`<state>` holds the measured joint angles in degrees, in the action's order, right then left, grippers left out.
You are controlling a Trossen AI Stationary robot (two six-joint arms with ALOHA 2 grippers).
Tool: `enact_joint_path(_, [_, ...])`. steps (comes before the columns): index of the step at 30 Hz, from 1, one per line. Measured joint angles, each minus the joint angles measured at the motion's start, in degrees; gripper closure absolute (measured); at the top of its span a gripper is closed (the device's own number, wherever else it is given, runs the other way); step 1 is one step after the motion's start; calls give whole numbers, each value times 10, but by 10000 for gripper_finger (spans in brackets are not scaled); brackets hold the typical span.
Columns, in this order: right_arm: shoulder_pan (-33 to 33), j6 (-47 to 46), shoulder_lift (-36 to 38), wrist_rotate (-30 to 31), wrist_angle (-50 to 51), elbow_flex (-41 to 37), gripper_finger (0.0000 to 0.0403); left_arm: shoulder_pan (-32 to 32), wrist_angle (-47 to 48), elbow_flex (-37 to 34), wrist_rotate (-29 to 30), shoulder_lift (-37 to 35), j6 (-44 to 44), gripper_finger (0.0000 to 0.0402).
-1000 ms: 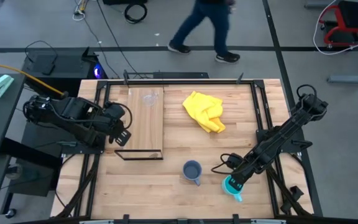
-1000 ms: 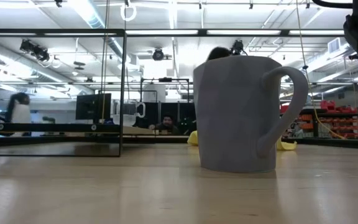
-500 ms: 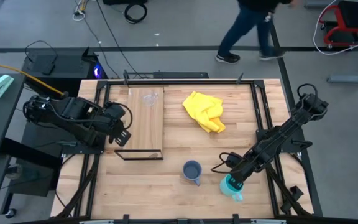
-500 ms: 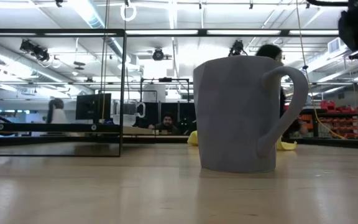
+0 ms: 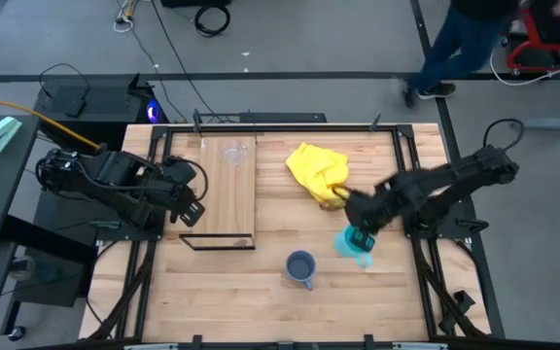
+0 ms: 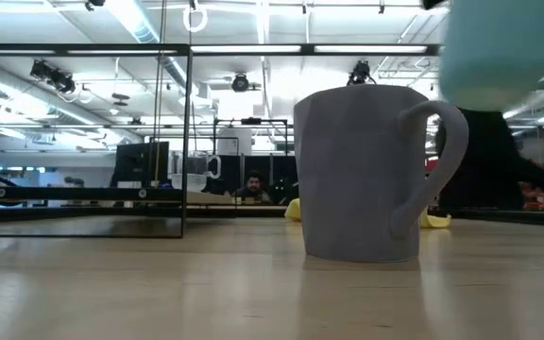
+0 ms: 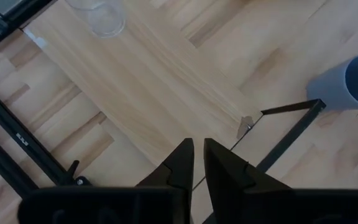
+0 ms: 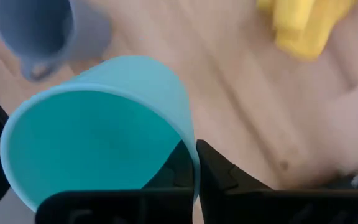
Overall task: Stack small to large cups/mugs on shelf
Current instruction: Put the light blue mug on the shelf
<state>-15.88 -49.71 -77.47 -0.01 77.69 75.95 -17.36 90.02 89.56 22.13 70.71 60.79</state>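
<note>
My right gripper (image 5: pixel 359 236) has lifted the cyan mug (image 5: pixel 352 244) off the table and carried it next to the yellow cloth (image 5: pixel 319 173). My fingers pinch its rim. The grey mug (image 5: pixel 300 267) stands on the table. The glass cup (image 5: pixel 235 152) sits on the shelf (image 5: pixel 227 199). My left gripper (image 5: pixel 191 202) waits beside the shelf, fingers together.

We look straight down from overhead and level from the tabletop's near edge, both catching the blue-grey mug (image 5: pixel 301 266) (image 6: pixel 366 172).
</note>
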Motion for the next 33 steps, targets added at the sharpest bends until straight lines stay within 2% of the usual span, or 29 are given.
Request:
enact_joint_path(9, [194,265,-81,-1,5,134,398,36,0,0,3,-32,-15,368])
enact_joint_path(17, [287,454,-230,-21,9,324,398,75,0,0,3,-83,-15,381])
enact_joint_path(27, [330,536,-407,-44,16,543,398,121,0,0,2,-105,-77,389])
enact_joint_path(30, [337,545,-445,-52,11,587,398,132,0,0,3,-104,-103,385])
enact_joint_path(33, [343,544,-461,-69,-22,586,398,146,0,0,3,-101,-126,380])
